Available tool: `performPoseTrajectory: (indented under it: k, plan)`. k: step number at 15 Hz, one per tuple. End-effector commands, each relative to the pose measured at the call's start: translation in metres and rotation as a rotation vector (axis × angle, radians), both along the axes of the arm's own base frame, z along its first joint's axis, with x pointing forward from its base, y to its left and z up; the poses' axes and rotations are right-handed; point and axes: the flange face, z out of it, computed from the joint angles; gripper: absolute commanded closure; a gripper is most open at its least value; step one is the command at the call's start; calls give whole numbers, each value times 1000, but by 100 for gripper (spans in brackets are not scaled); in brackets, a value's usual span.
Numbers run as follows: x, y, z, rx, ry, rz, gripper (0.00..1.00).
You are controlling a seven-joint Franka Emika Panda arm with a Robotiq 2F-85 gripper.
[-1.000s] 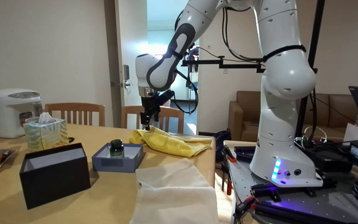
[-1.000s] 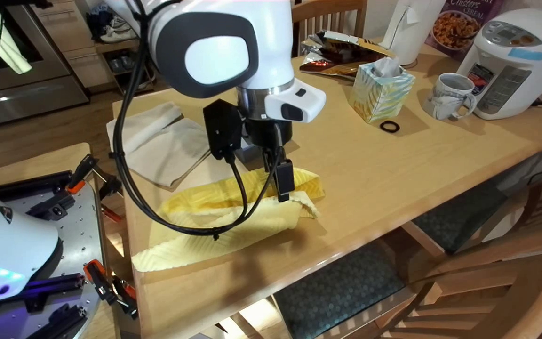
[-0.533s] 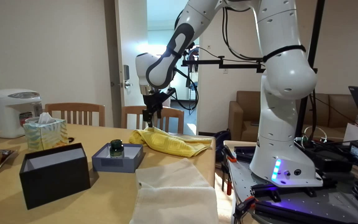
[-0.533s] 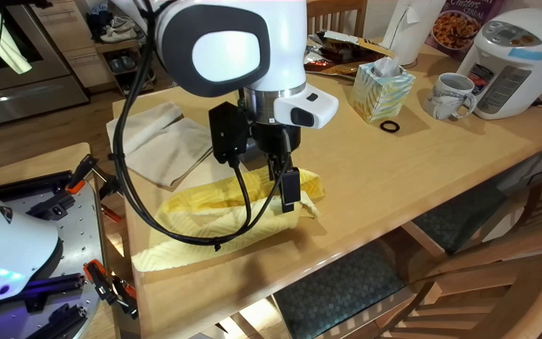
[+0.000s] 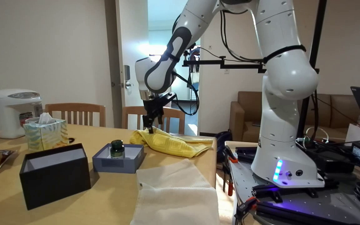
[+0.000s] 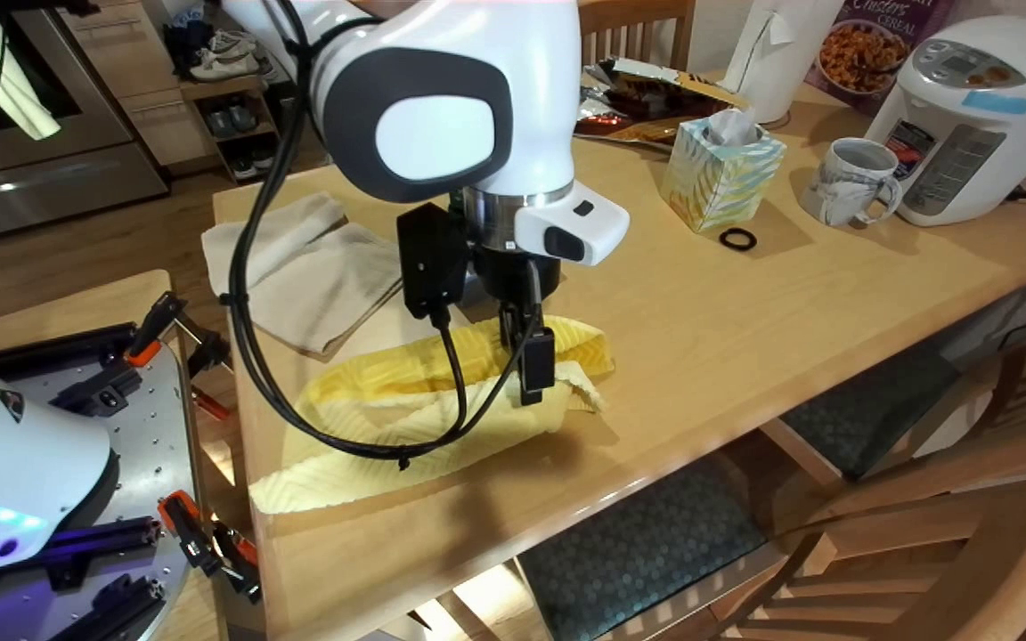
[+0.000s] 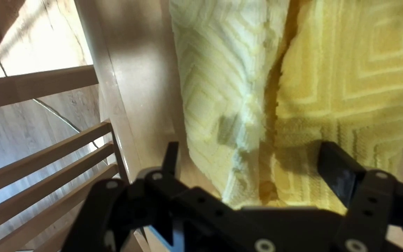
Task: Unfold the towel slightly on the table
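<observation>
The yellow towel (image 5: 173, 144) lies bunched and partly folded near one end of the wooden table (image 6: 745, 303), close to its edge. From above, one long fold shows a pale side and a raised ridge, with deeper yellow cloth (image 7: 348, 80) beside it. My gripper (image 7: 249, 150) points down over the towel's end, its jaws wide apart and nothing gripped. One finger (image 7: 170, 157) is over bare wood beyond the pale fold; the opposite finger (image 7: 338, 168) is over the yellow part. Whether the fingertips touch the cloth I cannot tell. In both exterior views the gripper (image 6: 535, 383) hides some towel.
A beige cloth (image 5: 177, 203) and a shallow blue-grey box (image 5: 117, 167) holding a dark bottle (image 5: 117, 149) lie nearby. Farther off stand a black box (image 5: 55, 182), a tissue box (image 6: 722, 178) and a mug (image 6: 847, 182). A chair (image 7: 47, 175) stands against the table edge.
My gripper has shifted slightly and come down closer to the towel, with the wrist a little more tilted. The towel lies as before and the jaws have stayed open.
</observation>
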Motion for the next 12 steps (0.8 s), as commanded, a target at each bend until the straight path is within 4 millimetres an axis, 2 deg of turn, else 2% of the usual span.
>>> performPoseTrajectory:
  k: [1,6,7,8,12]
  plan:
    - [3,-10,-3,26,11,-9,0]
    - [3,-19,4,32,-4,-31,0]
    - [4,-21,5,34,-6,-32,25]
    - [5,-22,6,35,-2,-26,28]
    - [8,-23,5,38,-1,-28,53]
